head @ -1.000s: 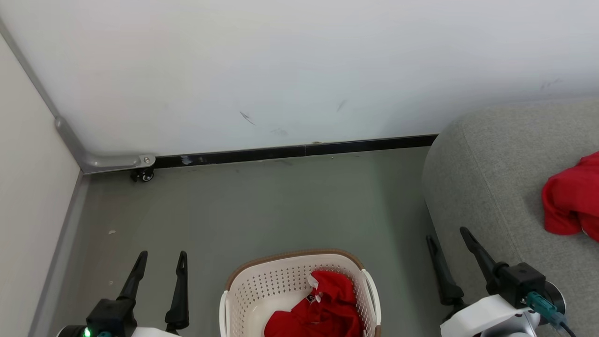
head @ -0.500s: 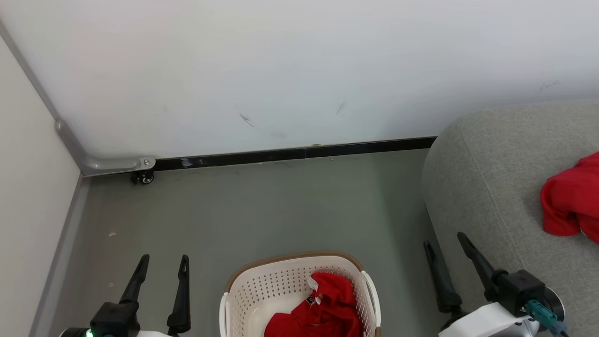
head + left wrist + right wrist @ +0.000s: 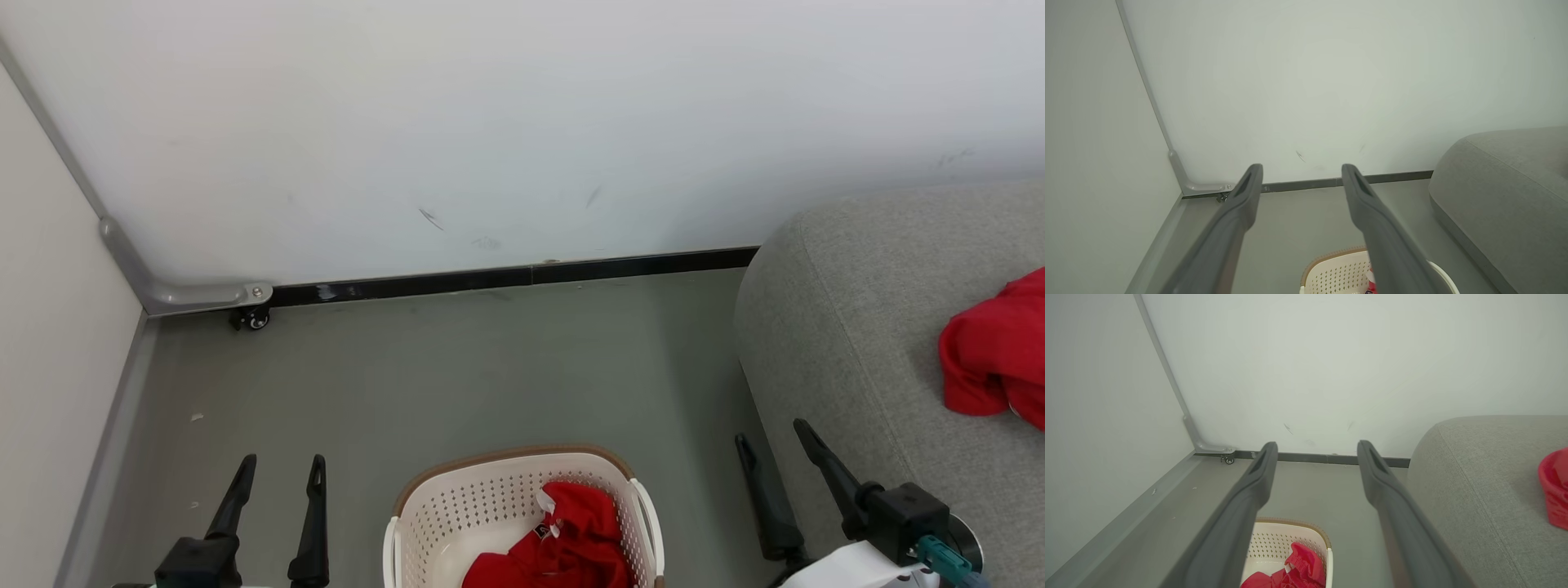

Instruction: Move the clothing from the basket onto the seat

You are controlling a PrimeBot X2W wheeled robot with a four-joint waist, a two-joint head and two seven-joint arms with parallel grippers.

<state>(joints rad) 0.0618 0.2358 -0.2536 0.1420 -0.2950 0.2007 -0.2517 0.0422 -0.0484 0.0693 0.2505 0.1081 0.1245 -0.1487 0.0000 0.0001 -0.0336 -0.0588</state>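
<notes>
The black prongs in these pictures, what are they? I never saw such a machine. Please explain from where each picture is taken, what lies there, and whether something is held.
They are the finger pairs of a two-armed wheeled robot. One picture comes from its head camera, looking down; the other two from wrist cameras, looking along each gripper's fingers. The left gripper and the right gripper are open and hold nothing. On the grey floor stands an oval cream-white plastic basket with bright red clothing inside. Another red garment lies on the large grey fabric seat at the right.
</notes>
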